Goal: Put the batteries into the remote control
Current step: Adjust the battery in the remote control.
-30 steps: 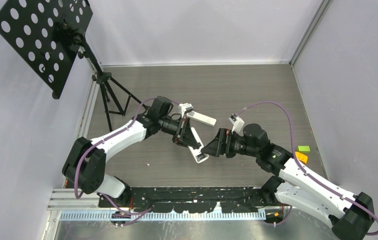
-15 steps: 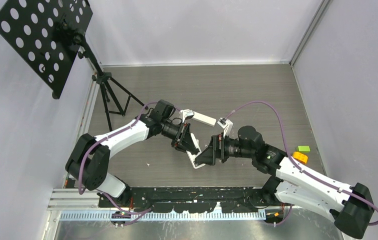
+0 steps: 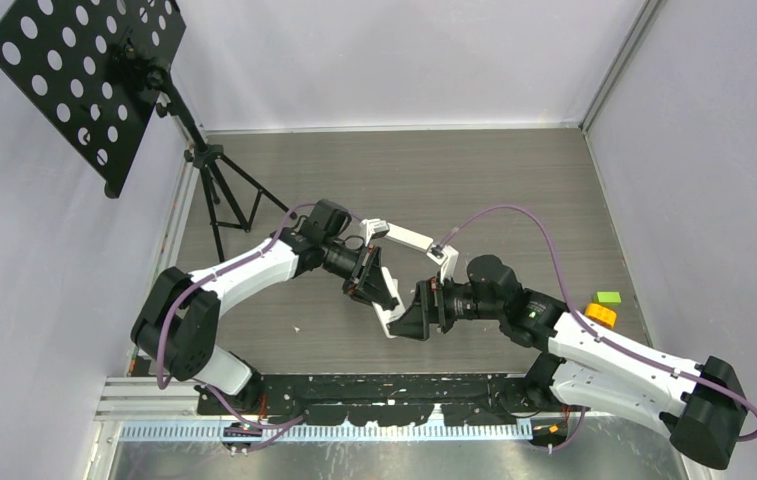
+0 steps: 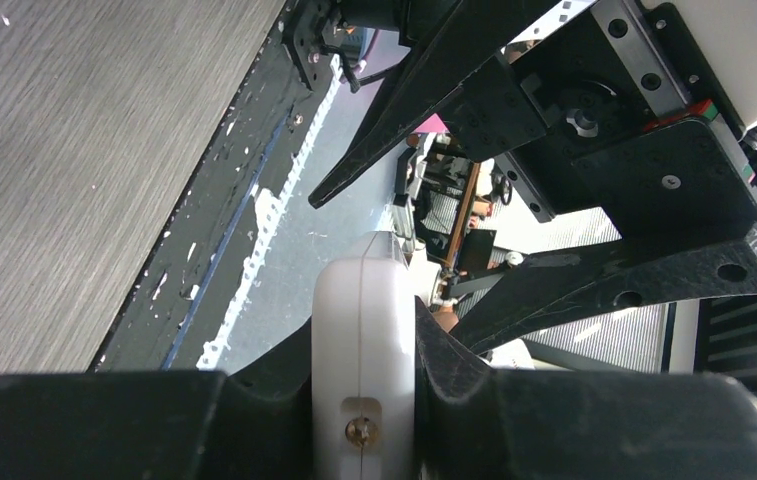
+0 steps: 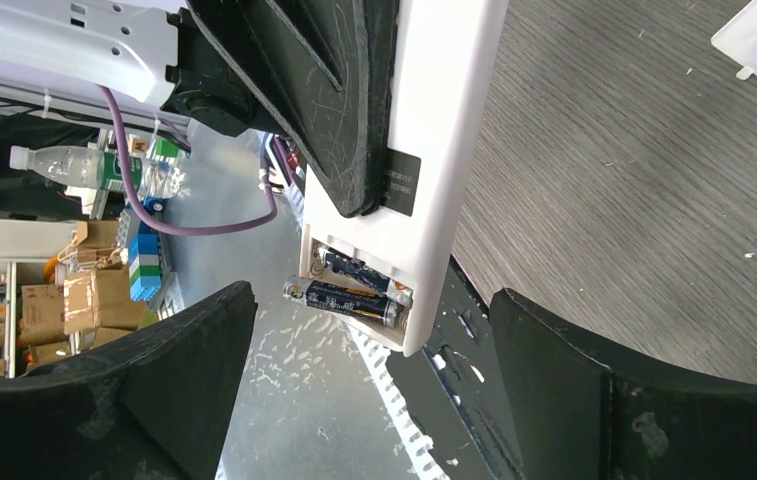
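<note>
1. The left gripper (image 4: 364, 345) is closed narrowly on the long white plastic remote control (image 5: 434, 150). It clamps the body edge-on between its two black fingers and holds it above the grey wood-grain table (image 3: 474, 180).
2. The right gripper (image 3: 412, 318) stands spread to its widest and holds nothing. Its fingers flank the lower end of the remote control, one on each side, apart from it.
3. The battery bay at that lower end is uncovered. Two thin dark batteries with gold-brown wraps (image 5: 342, 297) are at it: one lies inside, the other is not seated, with one end sticking out over the bay's edge.
4. One left finger (image 5: 324, 100) covers the back of the remote control just above the bay. The bay itself is in plain sight in the right wrist view.
5. A flat white rectangular piece (image 3: 409, 238) lies on the table just behind both grippers. Whether it is a cover or a second remote cannot be told.
6. An orange-yellow block (image 3: 601, 315) and a small green block (image 3: 609, 297) sit near the table's right edge, beside the right arm and well apart from the grippers.
7. A black perforated music-stand plate (image 3: 84, 70) on a tripod stands at the far left corner.
</note>
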Available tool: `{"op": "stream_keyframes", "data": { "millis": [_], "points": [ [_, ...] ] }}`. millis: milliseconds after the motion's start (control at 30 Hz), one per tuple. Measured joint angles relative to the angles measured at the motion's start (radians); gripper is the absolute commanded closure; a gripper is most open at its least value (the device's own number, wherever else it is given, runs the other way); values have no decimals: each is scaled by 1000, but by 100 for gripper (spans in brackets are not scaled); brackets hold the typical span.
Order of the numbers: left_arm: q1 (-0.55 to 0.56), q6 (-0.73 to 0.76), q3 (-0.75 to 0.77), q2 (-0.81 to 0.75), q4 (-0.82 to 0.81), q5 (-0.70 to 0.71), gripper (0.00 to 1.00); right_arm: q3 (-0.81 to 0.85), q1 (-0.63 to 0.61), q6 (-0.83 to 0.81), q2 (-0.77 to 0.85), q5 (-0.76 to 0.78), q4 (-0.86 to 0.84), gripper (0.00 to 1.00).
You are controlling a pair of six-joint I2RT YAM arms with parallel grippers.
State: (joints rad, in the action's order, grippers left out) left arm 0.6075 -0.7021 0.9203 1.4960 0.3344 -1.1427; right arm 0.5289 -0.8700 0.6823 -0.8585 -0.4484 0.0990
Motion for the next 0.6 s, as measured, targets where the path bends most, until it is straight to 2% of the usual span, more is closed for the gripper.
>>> {"op": "stream_keyframes", "data": {
  "millis": [333,600],
  "points": [
    [0,4,0,0,0,-2,100,1,-14,-6,-23,13,2,9],
    [0,7,0,0,0,-2,100,8,-18,-9,-45,21,2,23]
  ]
}}
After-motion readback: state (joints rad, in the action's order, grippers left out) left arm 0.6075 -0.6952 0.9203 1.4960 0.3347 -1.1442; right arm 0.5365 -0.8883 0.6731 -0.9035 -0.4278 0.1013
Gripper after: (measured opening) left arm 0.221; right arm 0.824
